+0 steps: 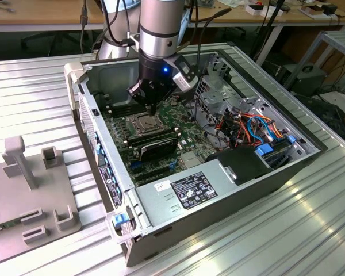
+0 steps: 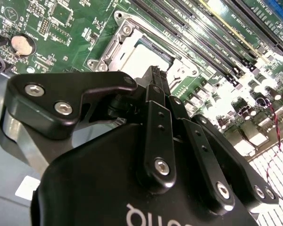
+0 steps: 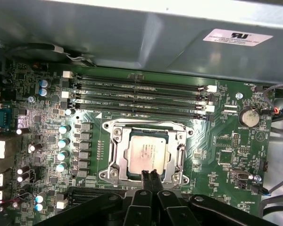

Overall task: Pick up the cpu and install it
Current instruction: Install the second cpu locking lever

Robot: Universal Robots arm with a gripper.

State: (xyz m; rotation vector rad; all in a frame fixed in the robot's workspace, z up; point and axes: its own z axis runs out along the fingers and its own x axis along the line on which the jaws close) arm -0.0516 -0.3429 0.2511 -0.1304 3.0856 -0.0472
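I have the gripper (image 3: 151, 175) with jaws pressed together, empty, at the edge of the CPU (image 3: 146, 151) lying in its socket (image 3: 114, 153); I'd check it sits flat

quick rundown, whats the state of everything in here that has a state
gripper: fingers shut together, holding nothing, tips just over the socket edge
cpu: lying flat in the socket
socket: open, no cover over the cpu
computer case: lying on its side, side panel off
memory slots: appear empty, latches at the ends
coin battery: seated in its holder
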